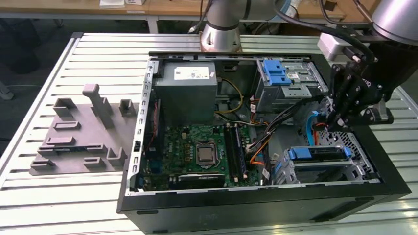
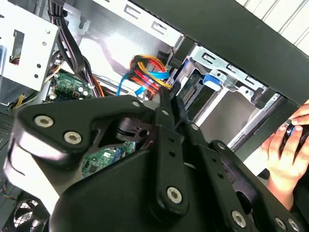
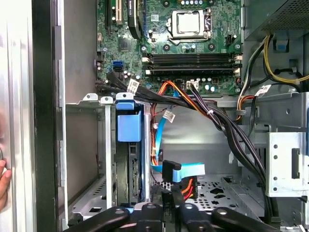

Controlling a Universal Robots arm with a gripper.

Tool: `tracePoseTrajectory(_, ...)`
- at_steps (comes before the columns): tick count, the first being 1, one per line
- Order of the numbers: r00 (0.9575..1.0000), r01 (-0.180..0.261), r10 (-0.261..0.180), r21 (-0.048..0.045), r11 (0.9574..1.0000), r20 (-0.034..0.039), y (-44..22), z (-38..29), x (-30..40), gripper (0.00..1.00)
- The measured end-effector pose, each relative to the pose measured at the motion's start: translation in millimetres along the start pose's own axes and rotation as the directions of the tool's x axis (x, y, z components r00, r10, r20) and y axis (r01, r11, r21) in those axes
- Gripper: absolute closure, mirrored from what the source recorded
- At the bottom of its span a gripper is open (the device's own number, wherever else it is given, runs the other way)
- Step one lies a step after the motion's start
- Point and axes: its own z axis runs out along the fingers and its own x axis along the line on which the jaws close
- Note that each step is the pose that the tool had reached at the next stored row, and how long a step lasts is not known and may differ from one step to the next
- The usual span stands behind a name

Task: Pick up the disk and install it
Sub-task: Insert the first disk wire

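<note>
Drawn together at their tips, the fingers [image 2: 166,104] of the gripper [image 1: 332,126] were seen closed on nothing that could be made out. They were held inside the open computer case [image 1: 261,208], above a bundle of orange and blue cables [image 2: 149,72], near the wall on the exterior view's right.

The disk [image 1: 318,154] was found apart from the fingers. It was seated in the drive cage [image 1: 356,169] at the case's corner, just beside the cable bundle and nearer the camera than the fingertips in the exterior view. In the first wrist view the disk [image 3: 129,126] was shown standing on edge in the cage, its blue carrier frame facing outward and the metal body tucked behind it.

Further out, the motherboard [image 1: 199,152] was laid across the case floor, with the grey power-supply box [image 1: 188,90] beyond it. A person's hand [image 2: 286,150] was seen outside the case. The case itself was set on a slatted table [image 1: 39,196].
</note>
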Motion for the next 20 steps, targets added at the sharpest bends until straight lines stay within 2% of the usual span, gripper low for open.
tracePoseTrajectory(1, 1.0, 0.0, 0.0, 0.0, 1.0, -0.0002, -0.1, 0.0, 0.0, 0.83)
tracePoseTrajectory(5, 1.0, 0.0, 0.0, -0.0008, 1.0, 0.0006, -1.0, 0.8, 0.1, 0.84)
tracePoseTrajectory(10, 1.0, 0.0, 0.0, -0.0082, 1.0, 0.0004, -1.6, 3.3, 3.9, 0.84)
tracePoseTrajectory(13, 1.0, 0.001, -0.001, -0.0172, 0.9999, 0.0002, -2.1, 4.8, 8.7, 0.84)
tracePoseTrajectory(17, 1.0, 0.002, -0.002, -0.0325, 0.9995, 0.0006, -2.4, 8.0, 19.8, 0.84)
tracePoseTrajectory(20, 1.0, 0.002, -0.002, -0.0366, 0.9993, 0.0011, -2.6, 10.2, 27.5, 0.84)
